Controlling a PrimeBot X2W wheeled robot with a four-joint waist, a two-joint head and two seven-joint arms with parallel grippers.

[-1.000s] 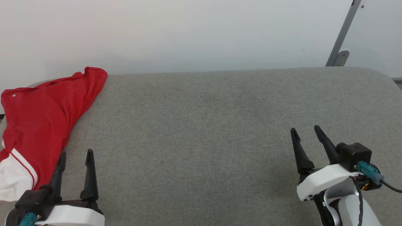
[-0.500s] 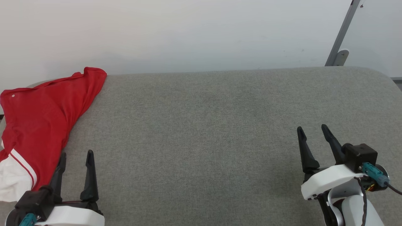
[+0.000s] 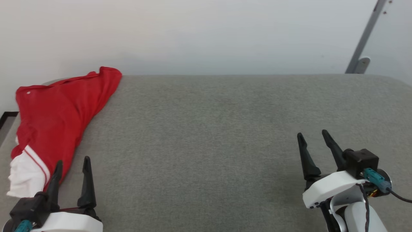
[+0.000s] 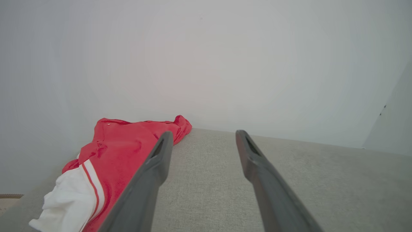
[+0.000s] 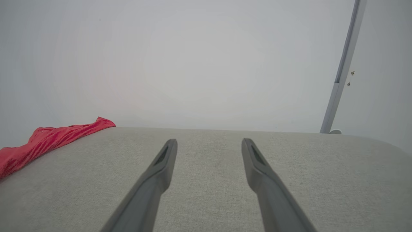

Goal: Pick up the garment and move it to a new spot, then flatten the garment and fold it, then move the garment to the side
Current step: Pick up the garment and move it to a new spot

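Garment: the red T-shirt (image 3: 61, 109) lies crumpled at the far left end of the grey tabletop (image 3: 206, 129). It forms a rough triangle, and its far tip reaches the back edge by the wall (image 3: 206, 32).
Garment, near end: a white sleeve (image 3: 27, 177) lies bunched toward the robot, and a red-and-white stripe (image 3: 37, 161) runs where it joins the red body.
Garment, edge: its left side lies along the left edge of the tabletop. Whether any cloth hangs over it cannot be told.
Left tool: the left tool (image 3: 72, 161) is at the lower left of the head view, released, its two dark fingers spread apart with nothing between them.
Garment relative to left tool: the cloth lies ahead and to the left of it. The tool's left finger (image 3: 54, 180) overlaps the shirt's near right border beside the sleeve, but contact cannot be judged. Bare grey fabric shows between the fingers.
Right tool: the right tool (image 3: 312, 133) is at the lower right, released and empty, with its fingers pointing toward the wall.
Garment relative to right tool: they are well apart, with the open width of the tabletop between them. In the right wrist view the shirt is a low red strip at the far left.
Background: a slanted grey metal bar (image 3: 365, 35) stands against the wall beyond the tabletop's right end.
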